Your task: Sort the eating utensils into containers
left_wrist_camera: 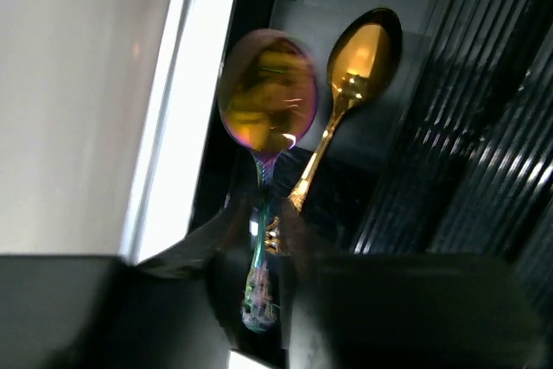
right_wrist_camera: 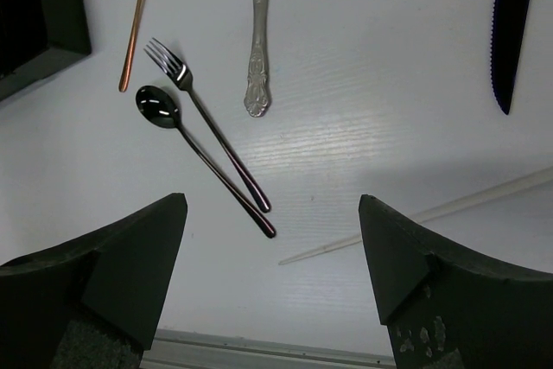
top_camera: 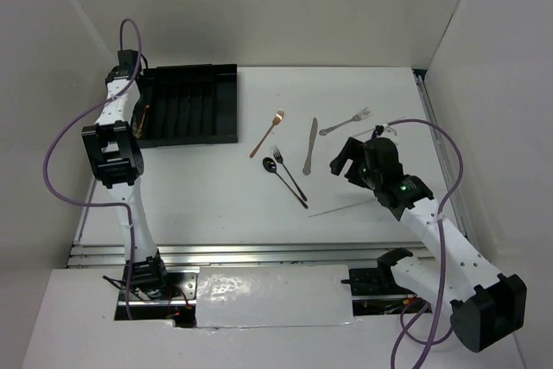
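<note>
The black tray (top_camera: 226, 103) lies at the back left. My left gripper (top_camera: 141, 118) hangs over its leftmost slot. In the left wrist view an iridescent spoon (left_wrist_camera: 266, 97) shows blurred, its handle between the slightly parted fingers of the left gripper (left_wrist_camera: 263, 244). A gold spoon (left_wrist_camera: 363, 49) lies in the slot beside it. On the table lie a copper fork (top_camera: 268, 133), a black fork (right_wrist_camera: 207, 123), a black spoon (right_wrist_camera: 160, 108), a silver knife (top_camera: 309, 146) and a silver fork (top_camera: 344, 121). My right gripper (top_camera: 344, 155) hovers open over bare table, right of the black pair's handle ends.
A thin pale stick (right_wrist_camera: 432, 211) lies on the table right of the black handles, under the right gripper (right_wrist_camera: 272, 205). A dark serrated blade-like shape (right_wrist_camera: 510, 23) shows at the top right of the right wrist view. White walls close in the table.
</note>
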`<state>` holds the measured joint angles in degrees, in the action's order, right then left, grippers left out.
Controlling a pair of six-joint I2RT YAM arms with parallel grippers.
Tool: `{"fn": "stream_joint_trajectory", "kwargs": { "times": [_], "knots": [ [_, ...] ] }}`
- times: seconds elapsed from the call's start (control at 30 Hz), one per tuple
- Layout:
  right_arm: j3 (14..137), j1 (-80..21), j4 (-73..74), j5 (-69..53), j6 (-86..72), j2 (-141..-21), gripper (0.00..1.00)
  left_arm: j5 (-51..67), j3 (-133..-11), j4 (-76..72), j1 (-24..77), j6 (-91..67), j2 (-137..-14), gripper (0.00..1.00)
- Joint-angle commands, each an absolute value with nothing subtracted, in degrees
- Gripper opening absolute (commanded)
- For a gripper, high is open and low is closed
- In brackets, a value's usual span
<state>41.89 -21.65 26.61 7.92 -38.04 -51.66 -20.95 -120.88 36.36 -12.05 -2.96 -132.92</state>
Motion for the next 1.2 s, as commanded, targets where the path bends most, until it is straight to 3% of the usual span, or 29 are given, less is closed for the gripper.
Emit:
{"fn": "stream_joint_trajectory", "kwargs": {
  "times": [0.0, 0.03, 0.17, 0.3, 0.5, 0.53, 0.63, 0.73, 0.8, 0.9, 1.17],
  "knots": [
    [45.3, -20.5, 24.2, 6.9, -37.3, -52.9, 0.89, -22.1, -124.5, 36.3, -12.4, -3.2, -133.3, 0.39],
    [46.0, -20.4, 24.3, 6.9, -37.0, -53.4, 0.89, -22.1, -125.8, 38.9, -12.1, -4.1, -133.1, 0.51],
    [47.8, -20.3, 27.1, 8.4, -36.5, -54.4, 0.89, -21.1, -128.2, 45.2, -9.4, -8.0, -127.0, 0.53],
    [46.0, -20.3, 25.8, 6.6, -36.3, -51.9, 0.90, -22.8, -122.8, 46.0, -3.4, -10.4, -117.5, 0.52],
    [40.4, -22.1, 24.9, 5.6, -37.0, -46.0, 0.90, -36.2, -104.8, 52.8, 16.1, -30.9, -104.8, 0.48],
    [40.1, -22.9, 25.0, 5.9, -36.8, -44.7, 0.91, -35.9, -96.7, 50.1, 20.5, -33.6, -101.5, 0.48],
    [39.8, -24.2, 26.4, 6.2, -36.1, -43.3, 0.91, -29.8, -87.7, 47.0, 28.0, -44.1, -97.5, 0.50],
    [40.7, -24.7, 28.6, 4.5, -36.3, -41.8, 0.91, -33.6, -84.5, 47.3, 38.0, -51.1, -98.7, 0.51],
    [40.5, -25.3, 28.8, 3.7, -37.1, -39.4, 0.91, -37.9, -89.5, 53.6, 44.0, -57.1, -103.4, 0.52],
    [39.0, -26.8, 28.8, 3.8, -37.7, -35.8, 0.92, -33.9, -96.8, 57.2, 46.5, -62.4, -110.2, 0.55],
    [40.3, -28.1, 34.2, 3.7, -36.1, -30.1, 0.92, -27.9, -99.4, 50.0, 49.6, -71.4, -116.9, 0.62]
  ]
}}
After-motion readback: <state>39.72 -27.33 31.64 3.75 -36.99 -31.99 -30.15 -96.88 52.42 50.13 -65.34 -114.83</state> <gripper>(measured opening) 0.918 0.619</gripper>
